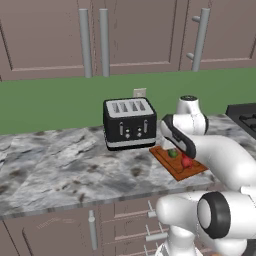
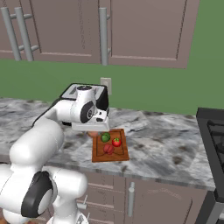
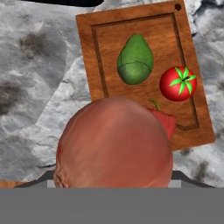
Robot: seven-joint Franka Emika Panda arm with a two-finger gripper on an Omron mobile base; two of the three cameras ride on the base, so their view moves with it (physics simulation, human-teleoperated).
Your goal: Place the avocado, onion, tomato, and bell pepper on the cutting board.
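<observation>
Closest, the onion (image 3: 114, 144) sits gripped in the end effector, hanging just above the worktop (image 3: 35, 87) off the cutting board (image 3: 87, 57) edge. On the board lie avocado (image 3: 135, 60) at twelve o'clock, tomato (image 3: 178, 84) at two, bell pepper (image 3: 165, 120) alongside. Only the onion remains, I'd say.

A grey-veined marble tabletop (image 1: 55, 165) runs below a green wall. On it stands a black toaster (image 1: 129, 123) toward the back. Just beside the toaster, nearer the front edge, lies a reddish-brown cutting board (image 3: 96, 48). A dark stove (image 2: 214, 131) adjoins the tabletop at one end.
</observation>
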